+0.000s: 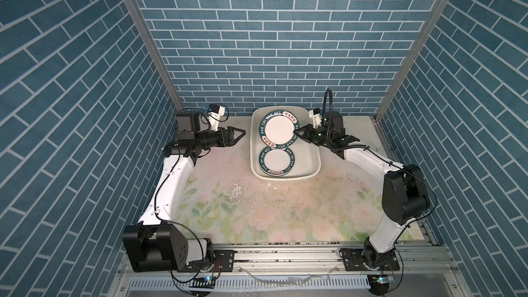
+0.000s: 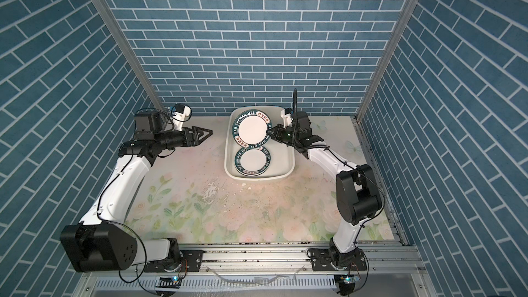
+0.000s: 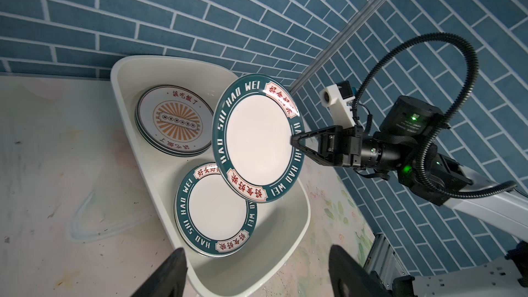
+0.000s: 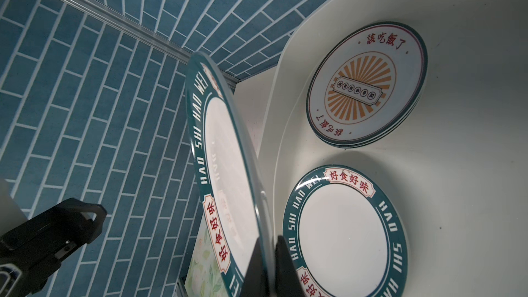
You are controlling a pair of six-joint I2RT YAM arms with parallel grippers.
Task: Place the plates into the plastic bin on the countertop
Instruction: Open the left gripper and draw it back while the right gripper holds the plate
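My right gripper (image 1: 295, 132) (image 2: 268, 132) (image 3: 294, 140) (image 4: 267, 252) is shut on the rim of a teal-rimmed lettered white plate (image 1: 279, 130) (image 2: 253, 131) (image 3: 257, 138) (image 4: 225, 167). It holds the plate tilted above the far half of the white plastic bin (image 1: 317, 164) (image 2: 291, 164) (image 3: 120, 81) (image 4: 457, 24). A like plate (image 1: 275, 160) (image 2: 251, 161) (image 3: 217, 210) (image 4: 343, 224) tops a low stack in the bin's near half. Sunburst plates (image 3: 175, 121) (image 4: 365, 87) lie stacked in the far half, hidden under the held plate in both top views. My left gripper (image 1: 241, 137) (image 2: 210, 135) (image 3: 255, 255) hangs open and empty, left of the bin.
The bin stands at the back middle of the flowered countertop (image 1: 257, 210) (image 2: 228, 212), close to the blue brick back wall (image 1: 271, 52). Small white chips (image 1: 271, 187) lie in front of the bin. Brick side walls and a metal rail (image 1: 285, 255) at the front bound the space.
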